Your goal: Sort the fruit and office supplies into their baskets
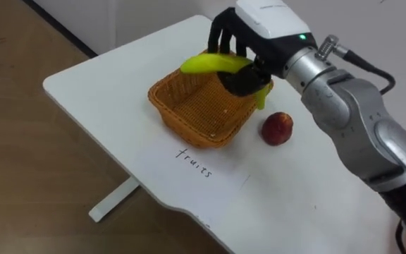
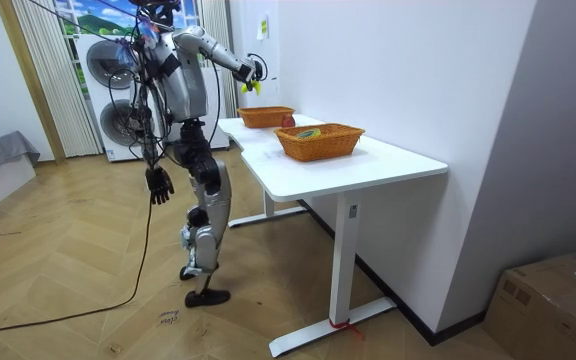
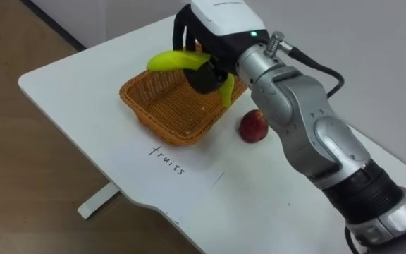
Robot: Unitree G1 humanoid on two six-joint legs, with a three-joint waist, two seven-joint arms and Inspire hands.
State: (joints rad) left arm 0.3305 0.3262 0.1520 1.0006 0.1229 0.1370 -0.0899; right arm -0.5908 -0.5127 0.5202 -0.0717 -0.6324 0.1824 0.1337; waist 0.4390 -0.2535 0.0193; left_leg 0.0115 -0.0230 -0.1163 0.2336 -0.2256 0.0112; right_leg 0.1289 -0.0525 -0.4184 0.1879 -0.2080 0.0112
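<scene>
The right hand (image 1: 259, 32) has its fingers curled round a yellow banana (image 1: 213, 63), above the far rim of the wicker basket (image 1: 189, 113) on the white counter (image 1: 294, 197). A red apple (image 1: 278, 128) lies just beside the basket. The left hand (image 2: 158, 183) hangs at the robot's side.

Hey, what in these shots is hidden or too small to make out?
- Banana: its middle is covered by the right hand curled round it, in both eye views.
- Fruit basket: its far corner sits behind that hand and the banana.
- Nearer basket, room view: its contents are too small to name.
- Left hand, hanging by the robot's side in the room view: too small for detail.
</scene>
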